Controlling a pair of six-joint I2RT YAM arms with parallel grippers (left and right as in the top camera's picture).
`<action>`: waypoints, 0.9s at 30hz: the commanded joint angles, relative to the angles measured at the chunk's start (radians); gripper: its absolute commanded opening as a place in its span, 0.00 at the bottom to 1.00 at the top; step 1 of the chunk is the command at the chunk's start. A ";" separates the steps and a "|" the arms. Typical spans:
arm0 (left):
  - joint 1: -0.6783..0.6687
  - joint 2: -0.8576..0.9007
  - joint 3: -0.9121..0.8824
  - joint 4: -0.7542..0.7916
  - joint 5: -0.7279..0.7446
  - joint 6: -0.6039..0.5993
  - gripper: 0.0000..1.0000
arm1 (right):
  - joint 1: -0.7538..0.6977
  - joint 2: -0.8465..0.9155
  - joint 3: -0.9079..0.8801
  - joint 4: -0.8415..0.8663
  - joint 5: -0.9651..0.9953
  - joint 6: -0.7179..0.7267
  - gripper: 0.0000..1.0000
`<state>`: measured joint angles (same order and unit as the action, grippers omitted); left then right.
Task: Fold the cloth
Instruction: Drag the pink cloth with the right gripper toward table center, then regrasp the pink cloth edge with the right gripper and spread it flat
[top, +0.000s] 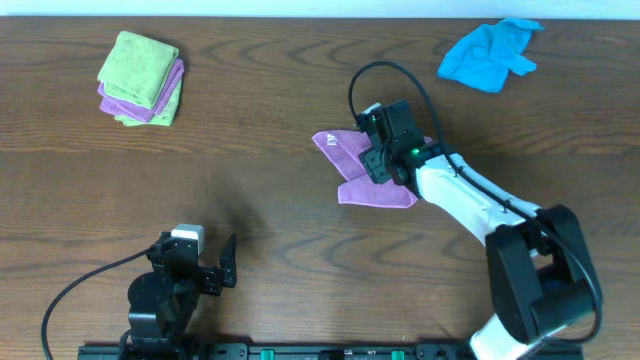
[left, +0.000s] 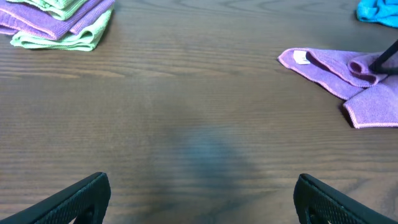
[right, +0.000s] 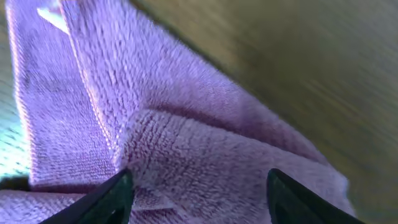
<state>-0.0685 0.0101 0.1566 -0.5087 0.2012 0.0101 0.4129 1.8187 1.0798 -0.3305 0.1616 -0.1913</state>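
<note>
Wooden table (top: 260, 190), left claw (left: 202, 180) agape, wrist view shows right claw (right: 199, 177) parted astride bunched cloth (right: 186, 106).

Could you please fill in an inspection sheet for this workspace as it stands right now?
Surface: dark wooden table, bare grain, no spills seen.
Job's things: mauve cloth crumpled right of centre, white tag showing, not yet folded.
Clutter: stack of folded cloths, green and purple, far left; blue cloth bunched far right.
Grippers: left claw open, low over bare table near the front; right claw open, jaws astride a raised fold of the cloth.
Cables: black cable loops above the right arm; second cable trails left of the left arm.
Surroundings: pale strip beyond the far edge; nothing else seen.
</note>
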 joint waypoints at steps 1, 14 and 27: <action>-0.003 -0.006 -0.016 0.001 -0.010 -0.006 0.95 | 0.006 0.038 0.004 0.002 0.007 -0.008 0.63; -0.003 -0.006 -0.016 0.001 -0.010 -0.006 0.95 | 0.002 0.038 0.004 0.133 0.092 0.085 0.01; -0.003 -0.006 -0.016 0.001 -0.010 -0.006 0.95 | -0.245 0.039 0.005 0.182 0.422 0.547 0.01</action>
<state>-0.0685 0.0101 0.1566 -0.5083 0.2012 0.0101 0.2390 1.8565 1.0801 -0.1280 0.4847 0.1486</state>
